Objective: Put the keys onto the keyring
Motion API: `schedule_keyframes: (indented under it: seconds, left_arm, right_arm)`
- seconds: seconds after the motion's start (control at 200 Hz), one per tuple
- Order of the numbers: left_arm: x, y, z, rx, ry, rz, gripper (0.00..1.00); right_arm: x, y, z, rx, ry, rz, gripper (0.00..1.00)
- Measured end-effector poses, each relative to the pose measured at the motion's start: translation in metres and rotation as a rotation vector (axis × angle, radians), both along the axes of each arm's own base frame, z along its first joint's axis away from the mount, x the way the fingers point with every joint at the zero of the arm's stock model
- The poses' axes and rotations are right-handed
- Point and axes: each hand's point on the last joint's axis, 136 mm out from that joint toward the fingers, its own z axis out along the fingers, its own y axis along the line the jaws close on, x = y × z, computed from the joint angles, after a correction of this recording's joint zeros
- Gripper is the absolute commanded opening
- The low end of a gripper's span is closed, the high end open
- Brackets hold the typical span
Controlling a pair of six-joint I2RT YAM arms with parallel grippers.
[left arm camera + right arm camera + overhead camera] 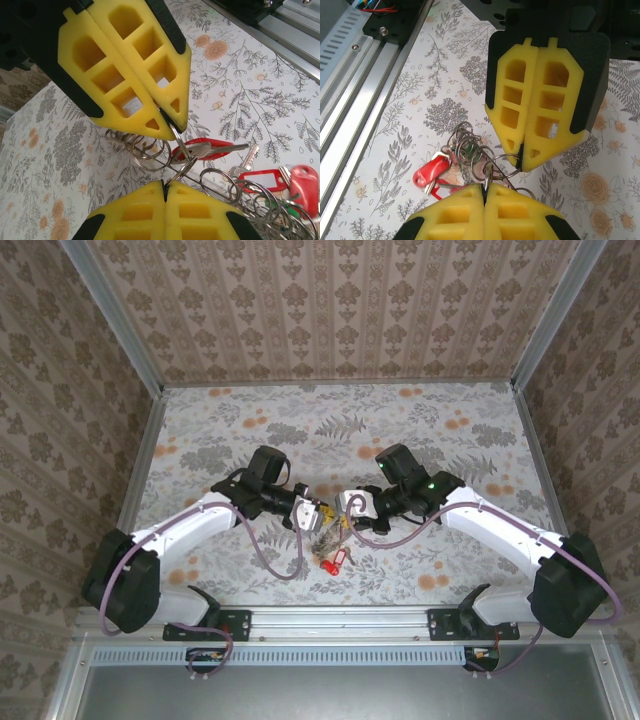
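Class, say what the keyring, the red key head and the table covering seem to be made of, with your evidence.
The keyring: metal wire, dull grey, thin with faint glints. The red key head: probably plastic, glossy, evenly coloured. The table covering: printed paper or cloth, matte, flat floral pattern; which one is unclear.

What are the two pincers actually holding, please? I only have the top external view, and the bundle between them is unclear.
Observer: Both are shut on thin keyrings: the left pincer pinches one, the right pincer another.
Operator: Thank you. Is a key close to them?
Observer: A red-headed key sits right at them; whether it is threaded on, I cannot tell.
Operator: And the rest of the bundle?
Observer: Several more metal rings bunch just beside the held ones.
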Motion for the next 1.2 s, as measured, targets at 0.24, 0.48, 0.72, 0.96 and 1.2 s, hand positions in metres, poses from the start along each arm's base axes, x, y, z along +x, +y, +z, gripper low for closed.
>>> schedule_keyframes:
  seconds: [0.24, 0.48, 0.72, 0.96, 1.2]
  left_arm:
    - [0.001, -0.001, 0.001, -0.007, -0.008, -0.001, 0.00]
    - [0.004, -0.002, 0.002, -0.018, -0.033, 0.006, 0.00]
    - [0.007, -0.002, -0.003, -0.026, -0.037, 0.030, 0.00]
    - [0.009, -0.003, -0.004, -0.026, -0.044, 0.041, 0.00]
    - [0.010, -0.002, -0.003, -0.026, -0.053, 0.048, 0.00]
  right_arm:
    - [-0.001, 0.001, 0.001, -0.001, -0.010, 0.007, 0.00]
    - [0.001, 0.003, 0.003, 0.006, 0.005, -0.013, 0.00]
    - [0.008, 0.006, 0.012, 0.007, 0.008, -0.051, 0.00]
    - [0.013, 0.000, 0.013, -0.002, 0.007, -0.087, 0.00]
    - [0.008, -0.014, 0.021, 0.020, -0.025, -0.120, 0.00]
